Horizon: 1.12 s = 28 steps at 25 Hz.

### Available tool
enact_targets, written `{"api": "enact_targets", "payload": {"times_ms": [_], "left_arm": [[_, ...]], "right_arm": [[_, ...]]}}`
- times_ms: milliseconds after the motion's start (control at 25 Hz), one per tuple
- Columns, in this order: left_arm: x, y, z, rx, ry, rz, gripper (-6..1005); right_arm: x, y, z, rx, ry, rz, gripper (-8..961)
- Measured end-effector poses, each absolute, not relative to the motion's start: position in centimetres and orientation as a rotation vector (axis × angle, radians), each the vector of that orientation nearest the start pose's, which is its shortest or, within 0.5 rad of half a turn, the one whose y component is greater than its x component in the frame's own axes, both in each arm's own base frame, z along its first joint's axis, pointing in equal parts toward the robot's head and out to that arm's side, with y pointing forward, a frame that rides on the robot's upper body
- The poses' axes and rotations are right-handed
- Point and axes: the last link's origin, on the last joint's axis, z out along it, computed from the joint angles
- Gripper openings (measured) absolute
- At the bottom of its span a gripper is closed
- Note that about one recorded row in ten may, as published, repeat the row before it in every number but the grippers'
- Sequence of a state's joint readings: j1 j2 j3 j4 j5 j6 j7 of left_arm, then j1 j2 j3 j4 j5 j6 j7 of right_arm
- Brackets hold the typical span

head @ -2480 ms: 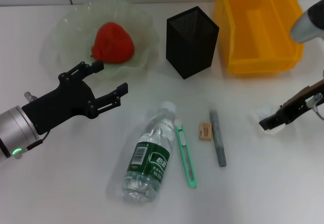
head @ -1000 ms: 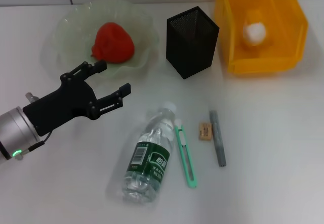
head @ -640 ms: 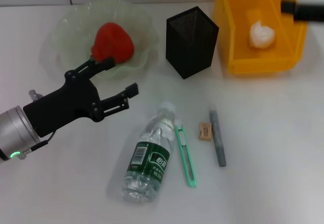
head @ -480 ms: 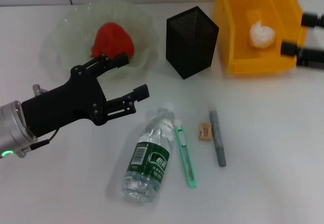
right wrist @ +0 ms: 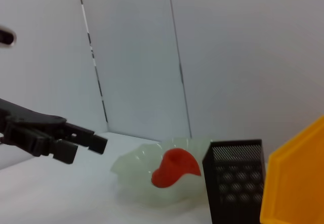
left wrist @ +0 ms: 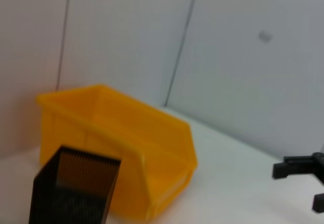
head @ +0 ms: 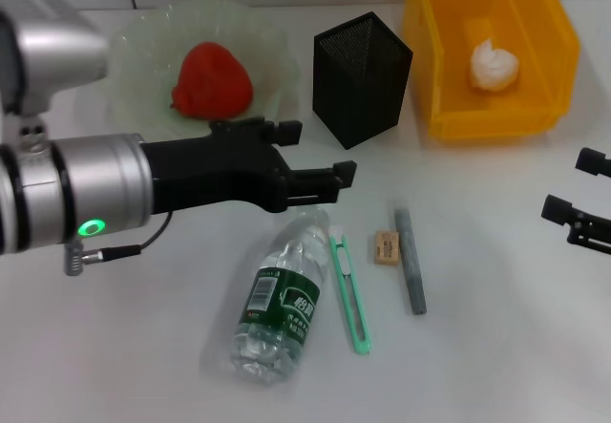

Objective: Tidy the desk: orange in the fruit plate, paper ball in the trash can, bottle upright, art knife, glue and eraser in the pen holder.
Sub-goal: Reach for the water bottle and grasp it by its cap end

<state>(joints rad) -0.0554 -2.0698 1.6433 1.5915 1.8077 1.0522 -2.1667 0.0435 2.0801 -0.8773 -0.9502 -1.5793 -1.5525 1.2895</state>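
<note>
Reaching across the desk, the left gripper [head: 320, 153] hangs with fingers spread just above the cap end of the bottle [head: 279, 299], which lies on its side. The art knife [head: 350, 292], eraser [head: 387, 248] and glue [head: 410, 260] lie beside it, near the pen holder [head: 362, 78]. The right gripper [head: 576, 187] waits at the desk's right edge, fingers apart.

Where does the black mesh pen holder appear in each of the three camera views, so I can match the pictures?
Head view: the pen holder stands upright near the top centre, between the fruit plate and the yellow bin.
Left wrist view: the pen holder is at the lower left corner, in front of the yellow bin.
Right wrist view: the pen holder is at the lower right, beside the yellow bin.
Shared landmark: the yellow bin.
</note>
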Motion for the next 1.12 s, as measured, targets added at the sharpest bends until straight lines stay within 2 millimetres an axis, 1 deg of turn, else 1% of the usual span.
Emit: {"api": "enact_targets", "payload": {"times_ms": [40,80,120,200,240,280,360,400,520,560,640,880,920,1120], "left_arm": [[-15.6,28.1,-1.9,-2.626,-0.800,-0.519,857],[-14.9,28.0,-2.2,-2.614,-0.830,-0.429,857],[-14.6,27.9,-2.4,-2.611,-0.844,-0.403,857],[-14.1,28.0,-3.0,-2.573,-0.892,-0.299,854],[-14.1,28.0,-3.0,-2.573,-0.892,-0.299,851],[-13.9,28.5,-3.5,-2.520,-0.933,-0.222,848],[-14.2,29.2,-3.9,-2.472,-0.979,-0.163,842],[-14.1,29.6,-4.3,-2.476,-0.984,-0.155,838],[-14.1,29.6,-4.3,-2.476,-0.984,-0.155,828],[-14.4,30.5,-5.1,-2.485,-0.996,-0.129,824],[-15.0,31.6,-5.7,-2.483,-1.019,-0.085,817],[-15.9,32.5,-6.7,-2.487,-1.055,-0.034,796],[-16.3,32.9,-7.2,-2.488,-1.062,-0.012,792],[-16.8,33.3,-8.1,-2.494,-1.091,0.011,775]], "right_arm": [[32.7,23.6,5.0,-2.370,0.598,0.766,843],[32.7,23.6,5.0,-2.370,0.598,0.766,843],[33.0,23.4,4.6,-2.368,0.595,0.762,843],[33.1,23.3,4.5,-2.368,0.594,0.761,843],[33.2,23.3,4.2,-2.368,0.601,0.767,843],[33.2,23.3,4.2,-2.368,0.601,0.767,843],[33.2,23.3,4.0,-2.369,0.611,0.774,843],[33.2,23.3,4.0,-2.369,0.614,0.776,843],[33.2,23.4,3.9,-2.374,0.616,0.771,843],[33.3,23.4,3.9,-2.377,0.617,0.765,843],[33.4,23.3,3.7,-2.388,0.622,0.751,843],[33.5,23.3,3.6,-2.388,0.632,0.748,843],[33.6,23.3,3.6,-2.384,0.635,0.743,843],[33.7,23.5,3.6,-2.375,0.645,0.735,843]]}}
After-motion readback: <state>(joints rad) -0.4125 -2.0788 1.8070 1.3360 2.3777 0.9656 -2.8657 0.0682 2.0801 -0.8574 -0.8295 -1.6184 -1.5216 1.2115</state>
